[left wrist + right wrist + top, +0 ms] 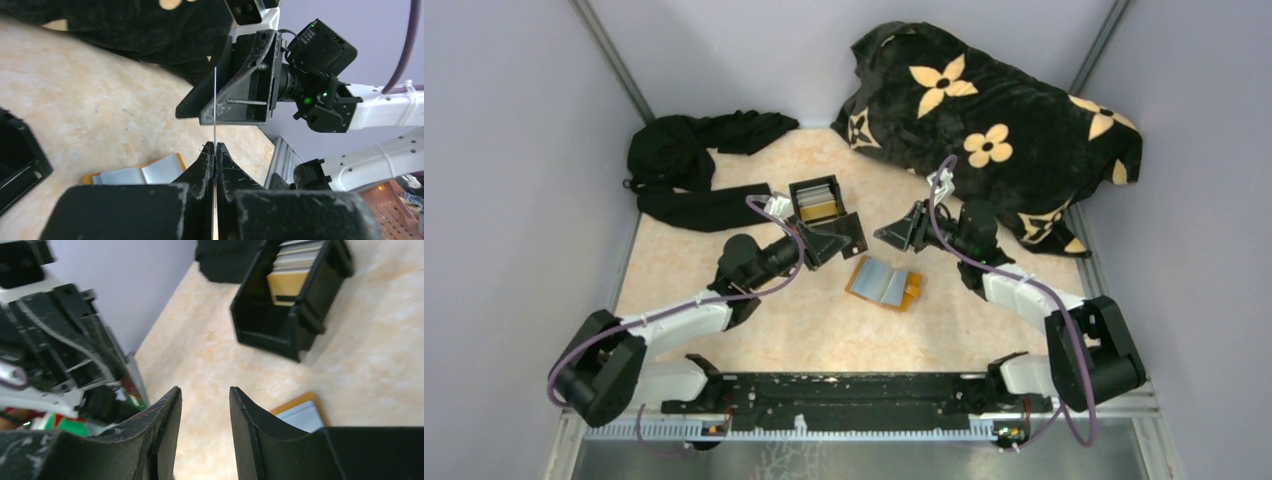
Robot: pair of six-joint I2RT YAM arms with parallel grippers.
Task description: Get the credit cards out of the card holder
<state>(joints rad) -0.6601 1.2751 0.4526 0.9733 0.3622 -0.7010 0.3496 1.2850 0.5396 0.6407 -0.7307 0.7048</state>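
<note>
The orange card holder [911,290] lies open on the table between the two arms, with grey credit cards [879,280] showing in it. It appears in the left wrist view [90,178] and the right wrist view [295,402] too. My left gripper [215,146] is shut on one thin credit card [215,100], seen edge-on and sticking out past the fingertips. From above, the left gripper [854,242] hangs over the table beside the box. My right gripper [205,392] stands open with nothing between its fingers. It faces the left gripper closely [886,236], its fingers [235,95] beside the card's far end.
A black open-topped box [816,200] holding several cards stands behind the left gripper. A black cloth [689,165] lies at the back left. A flowered blanket [994,120] fills the back right. Grey walls enclose both sides.
</note>
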